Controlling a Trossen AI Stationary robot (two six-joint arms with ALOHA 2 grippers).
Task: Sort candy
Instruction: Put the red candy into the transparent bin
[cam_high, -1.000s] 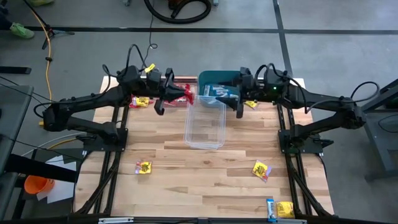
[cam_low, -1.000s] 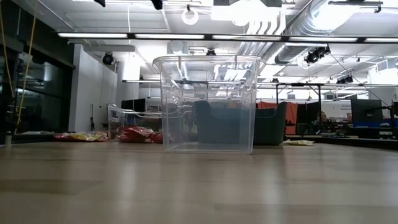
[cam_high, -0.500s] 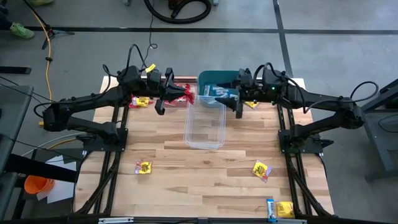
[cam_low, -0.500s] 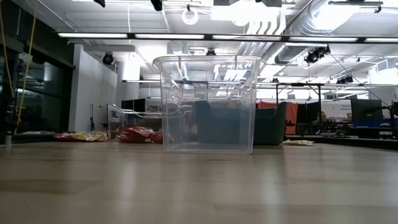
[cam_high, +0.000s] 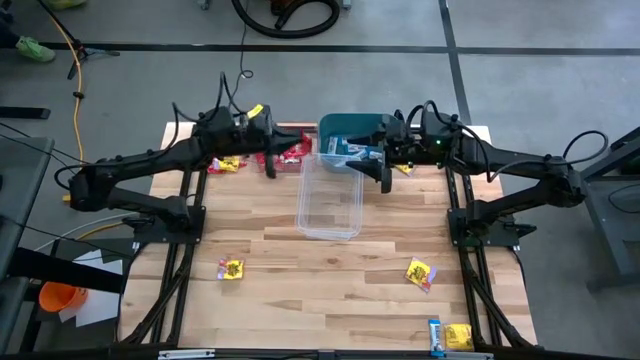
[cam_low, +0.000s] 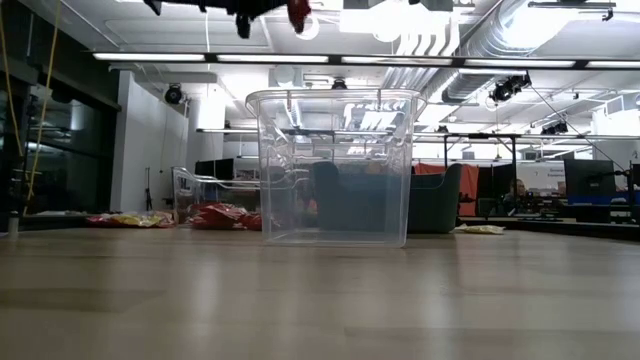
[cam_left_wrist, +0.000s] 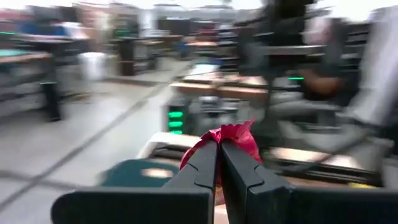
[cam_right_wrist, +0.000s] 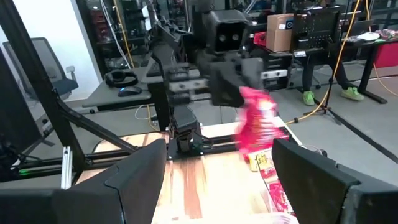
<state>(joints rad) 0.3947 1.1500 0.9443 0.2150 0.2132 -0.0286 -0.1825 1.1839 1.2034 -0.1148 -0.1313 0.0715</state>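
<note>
My left gripper (cam_left_wrist: 219, 149) is shut on a red candy packet (cam_left_wrist: 231, 138), high above the table's far part (cam_high: 272, 160); it shows at the low view's top edge (cam_low: 298, 12). My right gripper (cam_right_wrist: 217, 180) stands open and holds nothing, above the clear tub's far end (cam_high: 372, 163). The clear tub (cam_high: 330, 195) rests on its base mid-table. Behind it stands a teal bin (cam_high: 348, 128). More red candy (cam_low: 218, 214) lies in a second clear tub (cam_low: 196, 195) at the far left. Loose yellow candies (cam_high: 231, 268) (cam_high: 420, 272) lie on the near table. My left gripper pinches the red candy packet between its two fingers, which point about level. A crumpled end of the packet (cam_left_wrist: 239, 134) sticks out past the fingertips. The packet is lifted clear of the table and tubs.
A yellow candy (cam_high: 228, 164) lies under my left arm, another (cam_high: 404, 168) under my right. A yellow and a blue packet (cam_high: 458, 336) lie at the near right corner. Bare wood (cam_high: 320, 290) spreads between the clear tub and the near edge.
My left gripper has swung its wrist round toward the table's right and tipped level, sinking a little, so it and the red candy now show at the top of the low view. It has stayed shut on the candy.
</note>
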